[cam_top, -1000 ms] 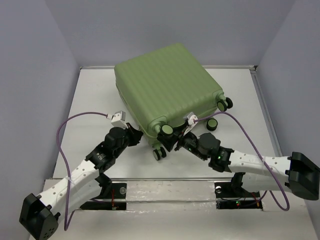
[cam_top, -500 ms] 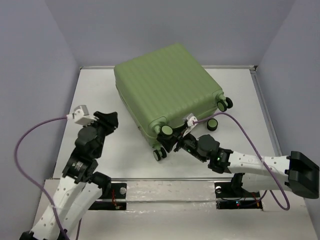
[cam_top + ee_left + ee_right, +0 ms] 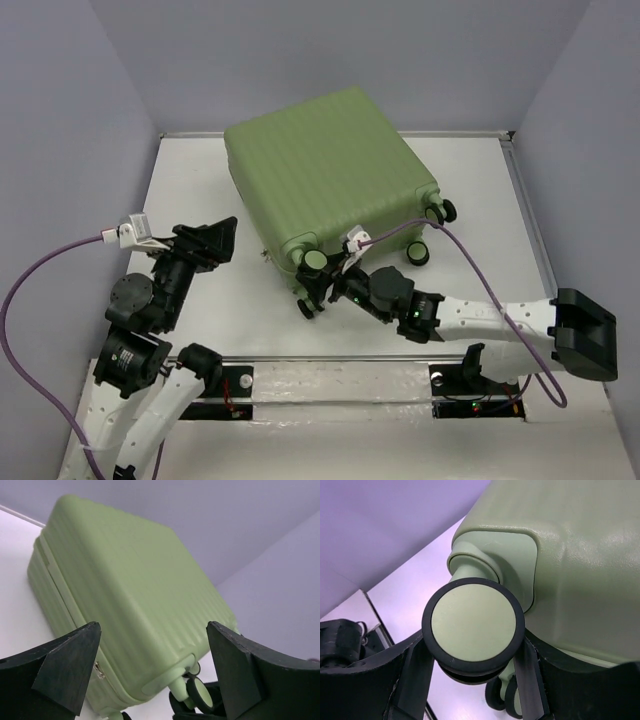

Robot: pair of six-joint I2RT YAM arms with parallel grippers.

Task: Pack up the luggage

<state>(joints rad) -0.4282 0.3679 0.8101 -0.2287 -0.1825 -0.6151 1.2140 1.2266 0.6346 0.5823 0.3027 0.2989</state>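
Observation:
The luggage [image 3: 325,170] is a light-green ribbed hard-shell suitcase, lying closed on the white table [image 3: 190,180]; the lining is hidden. In the left wrist view the luggage [image 3: 135,595] fills the middle, with a zipper pull low on its side. My right gripper [image 3: 322,278] is shut on the near corner wheel [image 3: 315,261]. The right wrist view shows this black wheel with its green hub [image 3: 472,625] pinched between both fingers [image 3: 415,672]. My left gripper [image 3: 215,240] stands open to the left of the suitcase, apart from it and holding nothing, its fingertips [image 3: 65,665] spread wide.
Other wheels [image 3: 417,252] stick out along the suitcase's near right edge. Purple cables [image 3: 470,250] loop off both wrists. Grey walls close in the table on three sides, with a raised lip [image 3: 520,190] on the right. A metal rail [image 3: 330,385] runs along the near edge.
My left gripper has let go, pulled back left from the suitcase's near corner and opened wide. The suitcase has shifted slightly left. My right gripper still holds the wheel.

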